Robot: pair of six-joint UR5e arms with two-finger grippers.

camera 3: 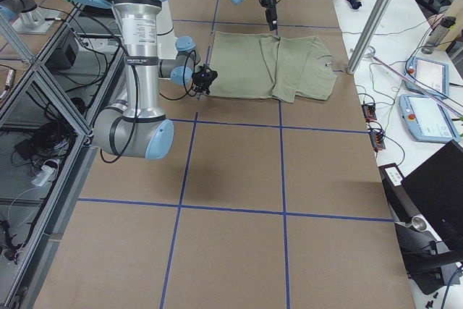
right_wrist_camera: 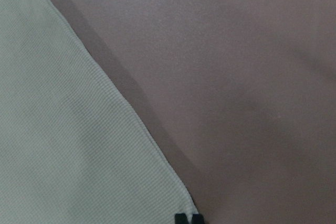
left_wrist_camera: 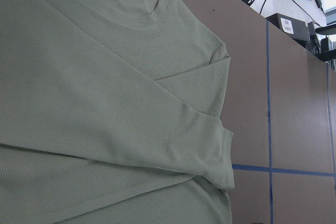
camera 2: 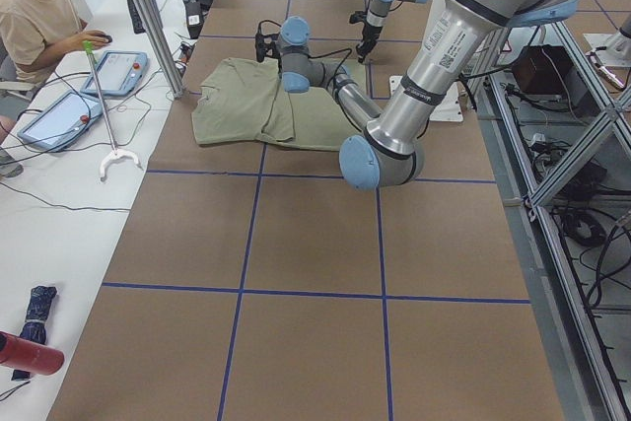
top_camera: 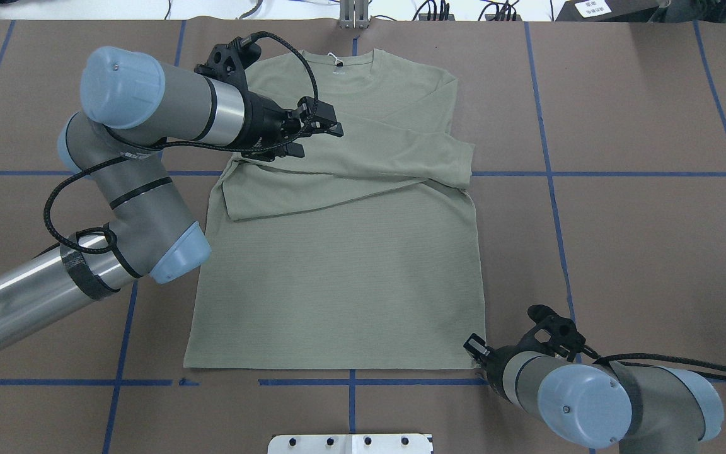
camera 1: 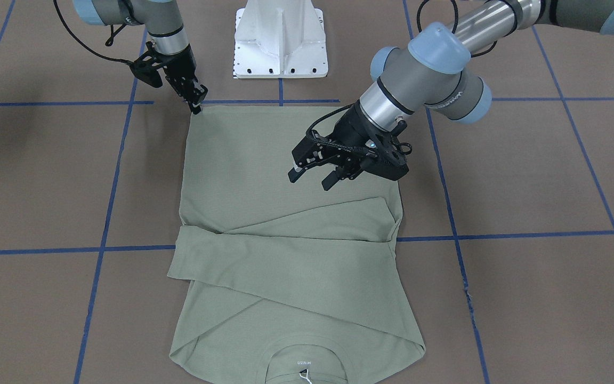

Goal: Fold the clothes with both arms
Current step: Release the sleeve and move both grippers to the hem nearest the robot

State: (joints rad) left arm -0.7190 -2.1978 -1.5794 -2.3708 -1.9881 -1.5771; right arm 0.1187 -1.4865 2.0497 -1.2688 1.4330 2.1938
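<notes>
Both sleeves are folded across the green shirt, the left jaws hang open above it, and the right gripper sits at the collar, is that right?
No. The right gripper is at a hem corner of the sage-green shirt, at the end opposite the collar, as the front-facing view shows. The rest holds.

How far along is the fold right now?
Done: both sleeves lie folded across the shirt. In hand: the right gripper sits at a hem corner, grip unclear; the left gripper hovers open over the body. Left: probably folding the hem up toward the collar.
</notes>
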